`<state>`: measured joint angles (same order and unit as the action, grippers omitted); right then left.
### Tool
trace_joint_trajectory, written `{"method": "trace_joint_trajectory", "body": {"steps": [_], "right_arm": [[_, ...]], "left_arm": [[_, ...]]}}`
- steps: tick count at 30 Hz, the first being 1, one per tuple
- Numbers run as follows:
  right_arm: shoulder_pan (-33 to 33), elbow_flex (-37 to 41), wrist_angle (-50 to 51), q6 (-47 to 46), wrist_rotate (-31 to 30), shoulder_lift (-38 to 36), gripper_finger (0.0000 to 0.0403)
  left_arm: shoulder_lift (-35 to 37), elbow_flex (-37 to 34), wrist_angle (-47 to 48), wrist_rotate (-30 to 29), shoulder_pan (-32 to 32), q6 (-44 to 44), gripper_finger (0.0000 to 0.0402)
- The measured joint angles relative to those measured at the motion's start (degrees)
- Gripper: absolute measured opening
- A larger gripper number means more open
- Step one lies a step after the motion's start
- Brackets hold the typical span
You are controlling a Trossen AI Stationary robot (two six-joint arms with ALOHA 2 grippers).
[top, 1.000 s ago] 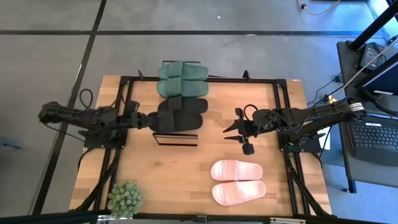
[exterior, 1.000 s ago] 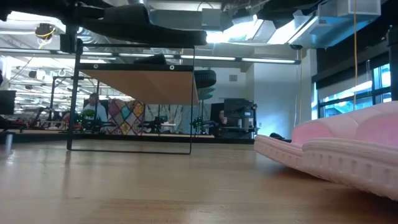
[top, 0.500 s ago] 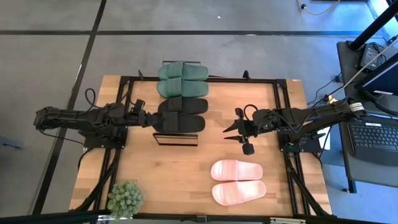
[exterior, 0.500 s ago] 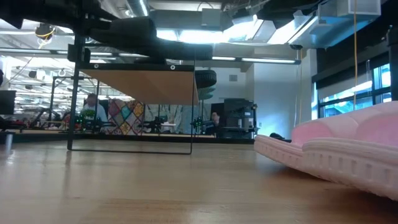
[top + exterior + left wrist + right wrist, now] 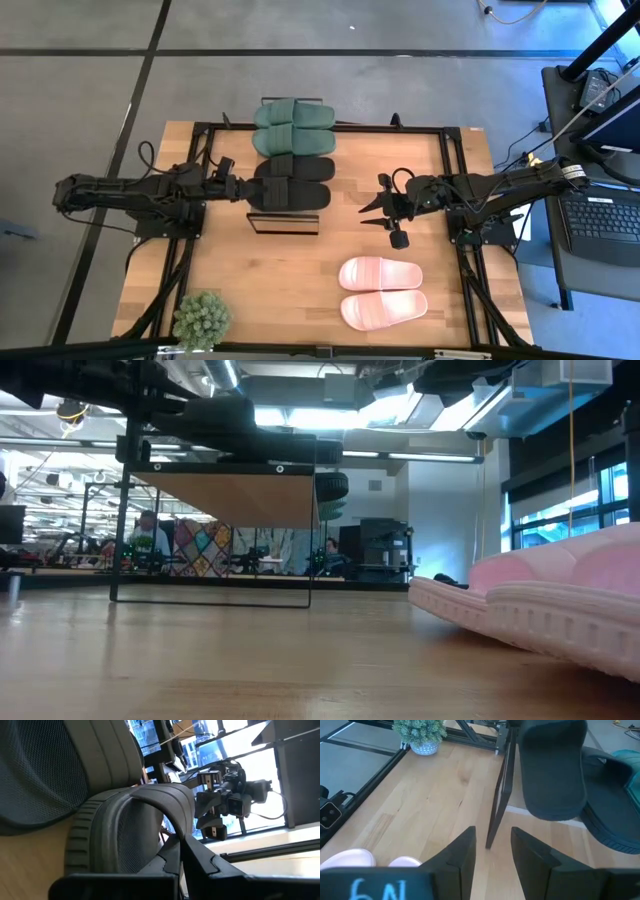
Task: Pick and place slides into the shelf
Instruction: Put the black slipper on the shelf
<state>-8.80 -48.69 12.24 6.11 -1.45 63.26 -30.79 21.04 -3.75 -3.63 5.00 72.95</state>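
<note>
Left gripper [image 5: 240, 190] is pinched shut on the nearer black slide [image 5: 288, 197] on top of the shelf [image 5: 283, 226]. From its wrist cam the closed fingers [image 5: 192, 855] hold the ribbed strap of that slide.

Right gripper [image 5: 372, 211] hangs over the bare middle of the table [image 5: 300, 280], well off to the side of the shelf, fingers [image 5: 457, 855] partly spread and holding nothing.

Slides so far: the dark green pair [image 5: 292, 127] is at the far end of the shelf top, hanging over the table's back edge, and the second black slide [image 5: 295, 168] lies beside the first, so four are up there in a row. The pale pink pair [image 5: 382, 291] is down on the tabletop near the front, side by side, and it fills the right of the low view [image 5: 540, 605]. Small potted plant [image 5: 201, 319] sits in the front left corner.
</note>
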Motion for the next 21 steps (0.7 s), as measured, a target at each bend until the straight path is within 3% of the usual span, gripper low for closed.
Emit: {"method": "trace_joint_trajectory", "body": {"steps": [6, 11, 21], "right_arm": [[0.0, 0.0, 0.1, 0.0, 0.0, 0.0, 0.0125], [0.0, 0.0, 0.1, 0.0, 0.0, 0.0, 0.0125], [0.0, 0.0, 0.1, 0.0, 0.0, 0.0, 0.0125]], "left_arm": [[-0.4, 0.0, -0.8, 0.4, 0.0, 0.0, 0.0], [-0.3, 0.0, -7.3, 1.1, 0.0, -1.4, 0.0], [-1.7, 0.0, -5.5, 1.7, 0.0, -1.4, 0.0]]}}
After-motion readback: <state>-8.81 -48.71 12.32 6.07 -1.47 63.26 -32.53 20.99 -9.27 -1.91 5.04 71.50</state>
